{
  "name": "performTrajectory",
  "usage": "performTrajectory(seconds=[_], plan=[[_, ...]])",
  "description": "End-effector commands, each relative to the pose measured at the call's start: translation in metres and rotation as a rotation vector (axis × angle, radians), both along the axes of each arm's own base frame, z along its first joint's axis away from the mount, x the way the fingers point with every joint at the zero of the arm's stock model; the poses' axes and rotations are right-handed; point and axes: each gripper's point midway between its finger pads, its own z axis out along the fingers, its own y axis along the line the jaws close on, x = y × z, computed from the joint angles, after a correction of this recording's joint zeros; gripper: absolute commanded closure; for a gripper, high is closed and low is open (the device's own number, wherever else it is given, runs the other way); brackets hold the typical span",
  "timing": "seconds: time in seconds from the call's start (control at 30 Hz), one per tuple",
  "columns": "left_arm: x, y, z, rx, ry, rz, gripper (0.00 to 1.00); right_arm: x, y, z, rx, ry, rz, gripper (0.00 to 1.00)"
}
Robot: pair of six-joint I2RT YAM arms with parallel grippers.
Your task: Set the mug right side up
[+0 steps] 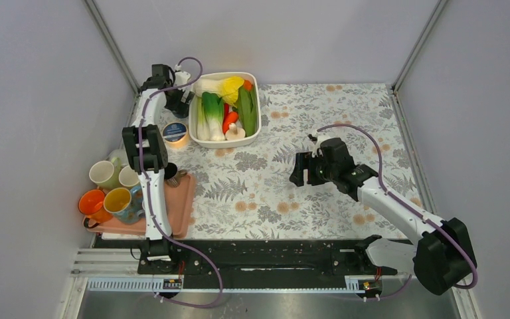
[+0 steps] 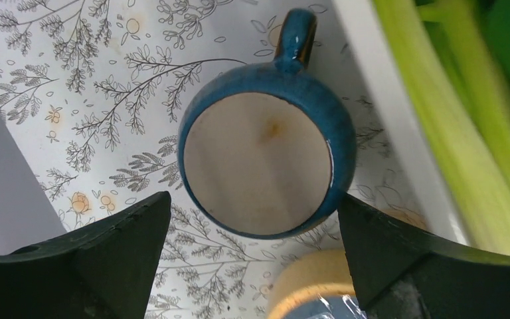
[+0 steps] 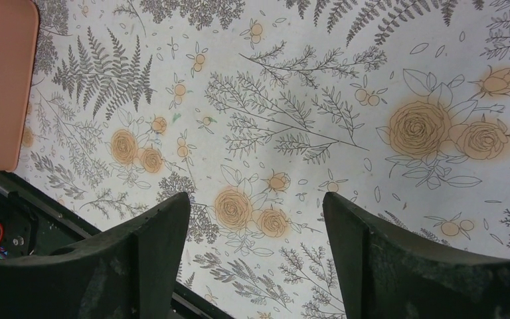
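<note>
We find the blue mug upside down on the flowered bench, at its far left corner, pale unglazed base facing up. Its handle points away from the left gripper and toward the top of the left wrist view. This gripper hangs directly over the mug with its jaws spread wide, one on each side of the base, and it grips nothing.

The space around the mug is tight. The wall of the white dish, filled with leafy greens and other vegetables, runs just beside the mug on one side. A small tub with a blue lid sits close on the near side, between the two fingers in the wrist view.

Nearer the arm bases, a pink tray lies at the left edge, with several mugs clustered on its left side.

The right gripper hovers above bare cloth in mid-bench, well apart from all this, jaws open and empty.
</note>
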Motion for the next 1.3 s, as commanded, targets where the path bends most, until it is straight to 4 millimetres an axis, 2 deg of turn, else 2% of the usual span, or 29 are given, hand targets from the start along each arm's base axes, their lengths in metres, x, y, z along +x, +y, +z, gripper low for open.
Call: performTrajectory(seconds=[0.0,0.13,0.23,0.33,0.43,0.6,0.77,0.83,1.1,1.27], plan=[[0.025,-0.003,0.000,-0.018,-0.078,-0.031,0.01,0.010,-0.006,0.027,-0.016,-0.058,-0.022,0.18],[0.037,-0.012,0.007,-0.070,-0.136,-0.037,0.01,0.010,-0.006,0.030,-0.030,-0.049,-0.014,0.18],[0.043,-0.025,0.020,-0.142,-0.183,-0.078,0.01,0.011,-0.004,0.031,-0.037,-0.038,-0.003,0.18],[0.042,-0.041,0.029,-0.218,-0.196,-0.130,0.01,0.012,-0.003,0.033,-0.045,-0.030,0.004,0.18],[0.041,-0.048,0.031,-0.249,-0.193,-0.151,0.02,0.013,-0.004,0.034,-0.053,-0.027,0.008,0.18],[0.033,-0.049,0.026,-0.238,-0.164,-0.173,0.18,0.014,-0.003,0.035,-0.056,-0.030,0.013,0.18],[0.008,-0.052,0.019,-0.215,-0.119,-0.236,0.37,0.014,-0.002,0.034,-0.058,-0.027,0.018,0.18],[0.000,-0.052,0.021,-0.205,-0.113,-0.246,0.39,0.014,-0.002,0.034,-0.057,-0.027,0.021,0.18],[-0.056,-0.053,0.028,-0.160,-0.088,-0.385,0.41,0.010,-0.003,0.033,-0.056,-0.029,0.024,0.18],[-0.088,-0.038,0.029,-0.151,-0.040,-0.434,0.36,0.008,-0.006,0.032,-0.060,-0.034,0.021,0.18]])
